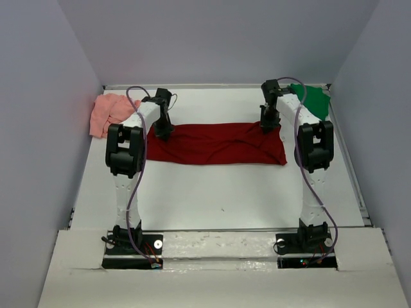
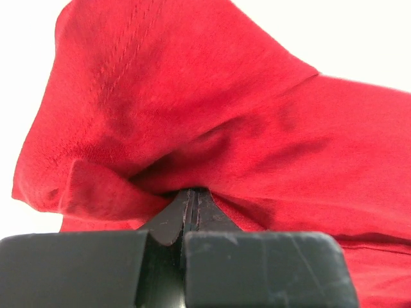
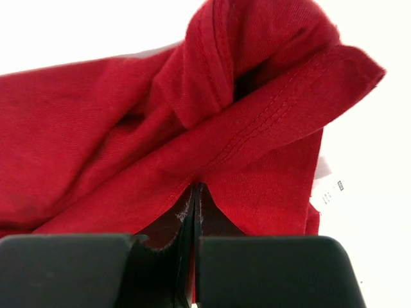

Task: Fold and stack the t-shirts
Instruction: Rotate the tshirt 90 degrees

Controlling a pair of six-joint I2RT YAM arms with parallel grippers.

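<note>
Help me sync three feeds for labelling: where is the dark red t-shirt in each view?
Top external: the dark red t-shirt lies stretched left to right across the middle of the picture.
Left wrist: the shirt fills most of the frame, bunched over the shut left gripper.
Right wrist: the shirt covers left and centre, hem pinched by the shut right gripper.
Shared landmark: the white table behind the shirt.

Left arm [image 1: 125, 151] and right arm [image 1: 314, 146] extend forward, elbows raised, wrists pitched down. Left end effector [image 1: 164, 133] and right end effector [image 1: 268, 127], jaws fully closed, each pinch an end of the dark red cloth t-shirt [image 1: 215, 144].
</note>
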